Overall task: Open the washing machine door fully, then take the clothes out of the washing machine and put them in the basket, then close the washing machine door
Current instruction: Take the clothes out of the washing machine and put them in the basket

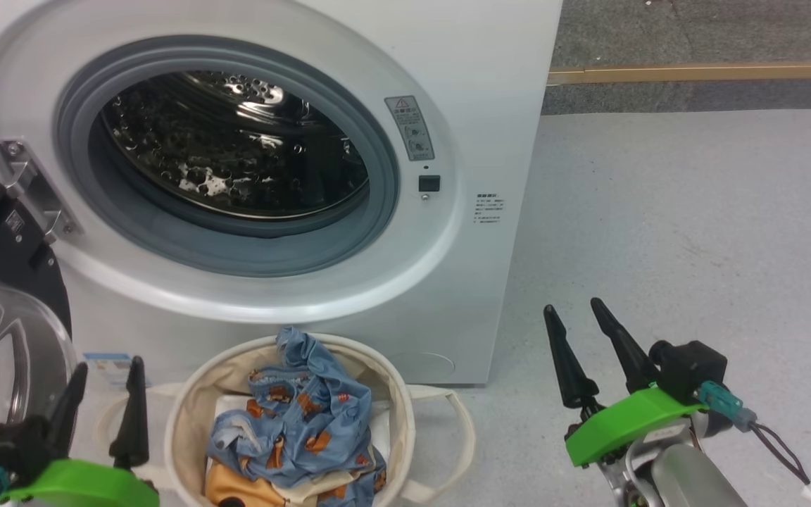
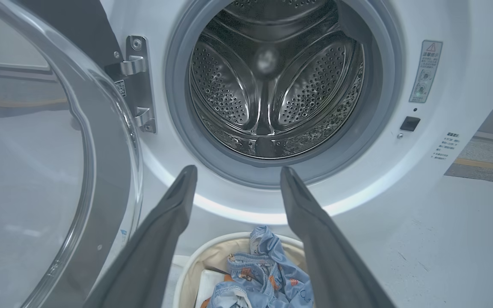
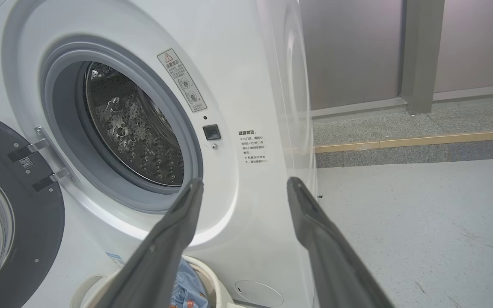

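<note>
The washing machine door is swung wide on its hinge at nine o'clock of the opening, its glass bowl turned outward, so that the mouth of the washing machine is left free for reaching in; the steel drum is seen bare in the head and left wrist views, with no garment visible inside, though its nearest lower part is hidden behind the grey rubber ring. The basket is set on the floor at six o'clock of the opening, close against the machine's front, presumably so that garments can be dropped straight down with little carrying; the clothes are piled in it, the blue printed piece uppermost and an orange and cream one beneath, over something white.

The left claw is held at seven o'clock in the head view, between door and basket, its two fingers spread wide apart and pointed toward the drum; nothing is gripped or touched by it. The right claw is held at four o'clock, over bare floor and well apart from the machine, its fingers likewise spread with nothing between them. The emptying is judged done; the closing of the door is judged to be the remaining step, and the left claw is placed nearest the door's rim for that push.
</note>
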Tool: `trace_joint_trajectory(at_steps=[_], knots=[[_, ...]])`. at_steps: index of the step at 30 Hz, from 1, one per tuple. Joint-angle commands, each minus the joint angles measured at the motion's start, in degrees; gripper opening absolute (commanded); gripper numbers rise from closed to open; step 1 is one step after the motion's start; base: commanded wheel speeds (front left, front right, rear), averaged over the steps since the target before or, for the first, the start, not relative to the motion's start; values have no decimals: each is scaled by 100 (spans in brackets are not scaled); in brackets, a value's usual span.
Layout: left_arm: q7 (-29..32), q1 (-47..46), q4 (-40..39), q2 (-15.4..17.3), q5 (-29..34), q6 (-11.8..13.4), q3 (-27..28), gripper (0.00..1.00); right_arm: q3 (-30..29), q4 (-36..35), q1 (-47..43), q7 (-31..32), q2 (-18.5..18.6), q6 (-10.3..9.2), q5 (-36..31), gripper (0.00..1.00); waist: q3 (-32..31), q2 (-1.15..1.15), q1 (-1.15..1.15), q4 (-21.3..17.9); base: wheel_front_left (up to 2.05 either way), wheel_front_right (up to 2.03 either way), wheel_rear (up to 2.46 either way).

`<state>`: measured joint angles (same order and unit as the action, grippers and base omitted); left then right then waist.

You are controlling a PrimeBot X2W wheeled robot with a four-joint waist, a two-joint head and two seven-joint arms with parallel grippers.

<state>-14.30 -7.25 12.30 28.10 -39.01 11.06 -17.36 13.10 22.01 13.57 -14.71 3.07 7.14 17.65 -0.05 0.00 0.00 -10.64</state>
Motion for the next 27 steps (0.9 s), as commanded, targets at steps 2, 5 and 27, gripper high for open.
trace_joint_trajectory(at_steps=[2, 5, 27], knots=[[-47, -22, -349, 273, 11, 72, 304, 100, 121, -149, 75, -29, -19, 35, -7, 100, -32, 0, 0, -34, 0, 0, 0], [-29, 55, -439, 289, 0, 99, 305, 100, 117, -157, 77, -29, -19, 35, 6, 100, -41, 0, 0, -43, 0, 0, 0], [47, 32, -461, 405, 11, 142, 298, 100, 10, -169, 105, -29, -19, 35, -33, 100, 5, 0, 0, -63, 0, 0, 0]])
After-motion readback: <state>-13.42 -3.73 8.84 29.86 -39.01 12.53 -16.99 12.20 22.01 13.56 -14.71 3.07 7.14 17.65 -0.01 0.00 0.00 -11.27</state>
